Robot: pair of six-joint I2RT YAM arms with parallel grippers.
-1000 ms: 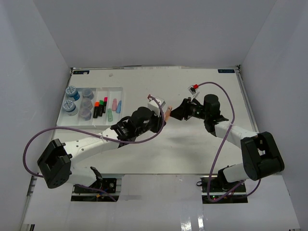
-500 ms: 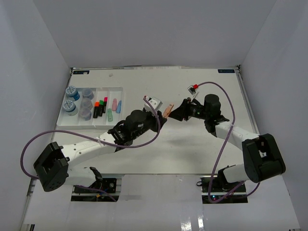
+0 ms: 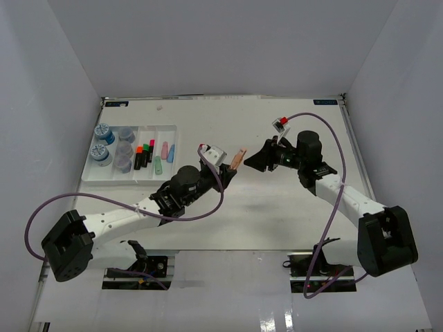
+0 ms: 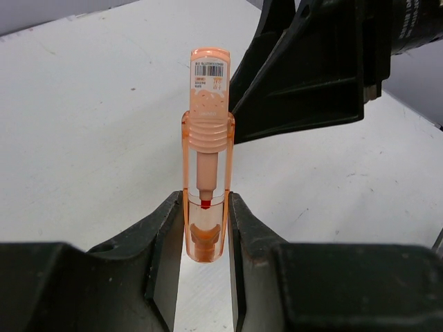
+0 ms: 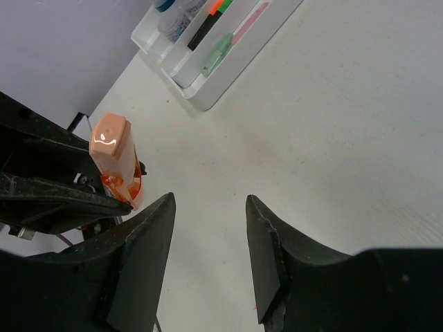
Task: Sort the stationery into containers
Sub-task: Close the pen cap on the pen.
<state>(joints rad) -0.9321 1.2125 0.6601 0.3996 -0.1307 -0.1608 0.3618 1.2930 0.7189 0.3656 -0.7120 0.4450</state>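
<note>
My left gripper is shut on the pastel orange marker, gripping its clear cap end so the marker sticks out forward above the table; in the top view the marker points toward my right gripper. My right gripper is open and empty, just right of the marker, which does not touch it; from above it sits mid-table. The white divided tray at the far left holds jars, black highlighters and pastel markers.
The tray also shows at the top of the right wrist view. A purple cable loops over the right arm. White walls enclose the table on three sides.
My left gripper has risen a little with the orange marker. My right gripper has risen slightly too.
</note>
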